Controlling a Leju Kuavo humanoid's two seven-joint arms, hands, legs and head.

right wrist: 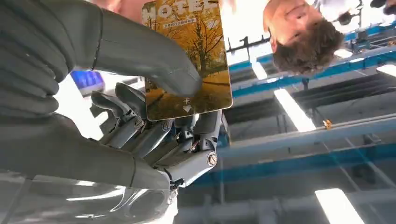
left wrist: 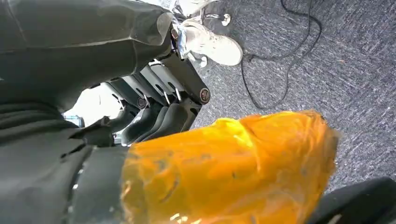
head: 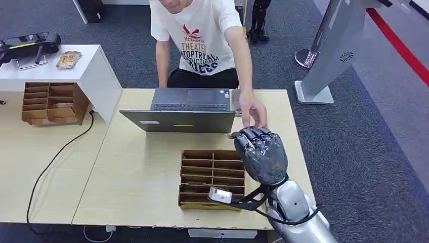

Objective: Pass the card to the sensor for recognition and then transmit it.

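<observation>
A dark grey carpeted office holds a light wooden table (head: 152, 172). Behind it, a person (head: 200, 40) in a white printed T-shirt leans over an open grey laptop (head: 184, 109). A brown cardboard divider tray (head: 210, 177) sits at the near edge. The right hand (head: 260, 152) is raised, thumb pinning a yellow autumn-tree hotel card (right wrist: 189, 58) against its fingers, beside the person's hand (head: 253, 114). The left hand (left wrist: 154, 107) hangs over carpet, fingers curled on nothing.
</observation>
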